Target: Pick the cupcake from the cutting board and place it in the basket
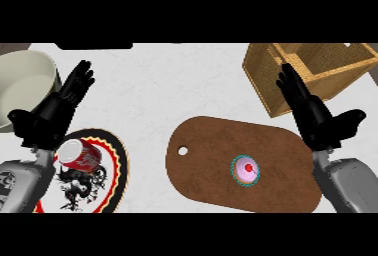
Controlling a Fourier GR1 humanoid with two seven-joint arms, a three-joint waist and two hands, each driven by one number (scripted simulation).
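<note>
On the cutting board (221,155) — pink-frosted, teal-cupped cupcake (245,171); both hands' fingers (291,82) straight, empty.

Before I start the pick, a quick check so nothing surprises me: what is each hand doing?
Left hand: open, fingers straight, holding nothing.
Right hand: open, fingers straight, holding nothing; the cupcake lies untouched on the cutting board.

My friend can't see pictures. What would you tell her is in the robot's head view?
A pink-frosted cupcake sits on a brown cutting board, untouched, between two open black hands: the left hand and the right hand. A wicker basket stands beyond the right hand; a pale bowl and a patterned plate holding a red can are at left.
</note>
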